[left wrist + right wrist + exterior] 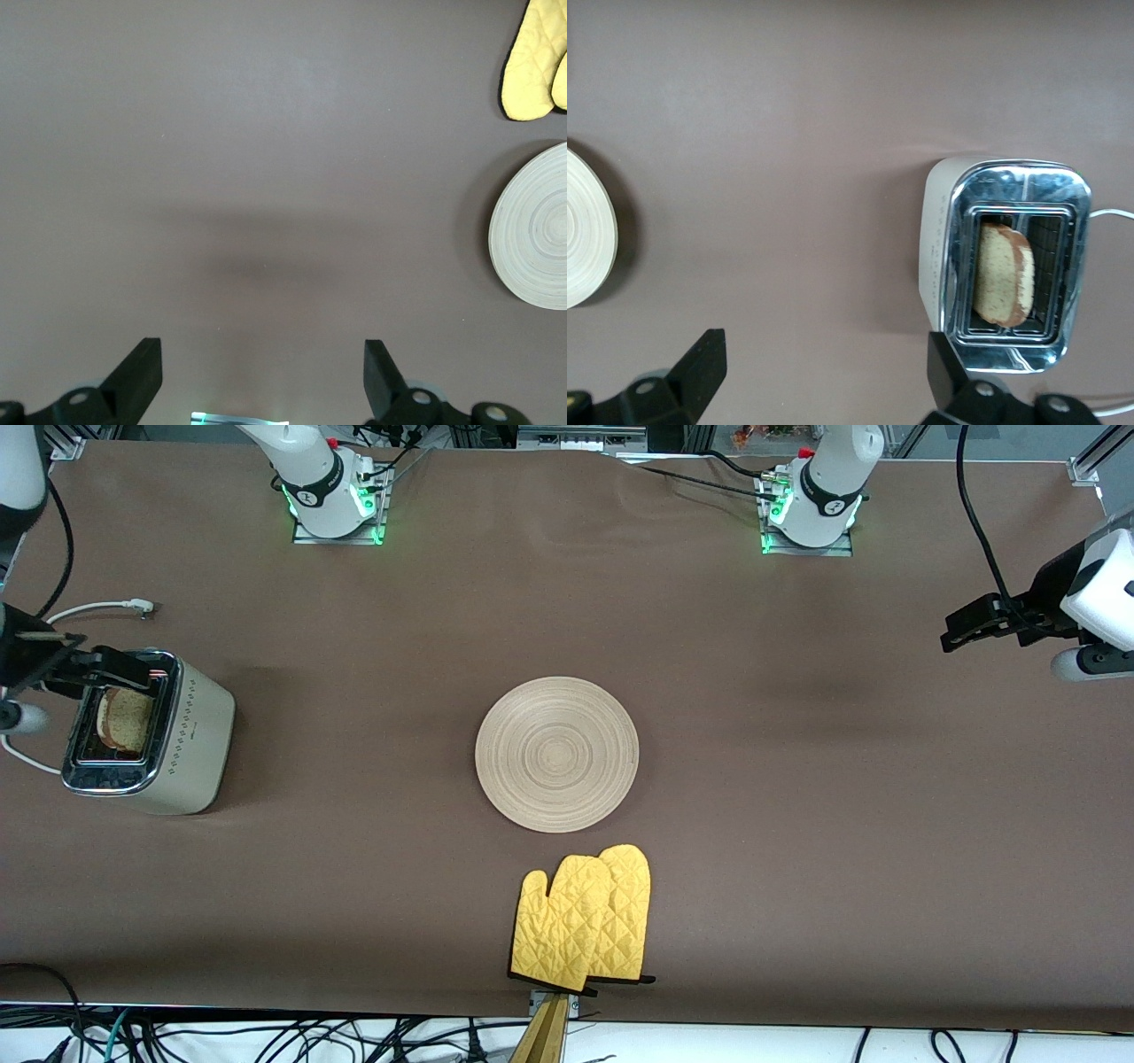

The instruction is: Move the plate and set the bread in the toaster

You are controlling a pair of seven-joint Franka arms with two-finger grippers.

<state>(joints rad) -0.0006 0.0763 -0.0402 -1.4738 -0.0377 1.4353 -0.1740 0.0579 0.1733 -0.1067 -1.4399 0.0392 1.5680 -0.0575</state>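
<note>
Two yellow quilted oven mitts [582, 921] lay overlapping at the table edge nearest the front camera, well apart from both grippers. Just farther from that camera than the mitts sat the round wooden plate [557, 754], flat on the brown table [797, 824] midway between the two arms' ends, with nothing on it.

Toward the right arm's end stood the cream toaster [151, 740], its chrome top up and its white cord [93, 609] trailing away on the table. One slice of bread [124, 720] sat tilted in the toaster's slot, part of it showing above the chrome. The right gripper [824, 376] hung over the toaster and the table just beside it, its fingers spread wide and holding nothing; the bread lay below it, untouched.

Toward the left arm's end, the left gripper [263, 379] hung over bare table, well apart from the plate, fingers likewise spread wide and empty.
</note>
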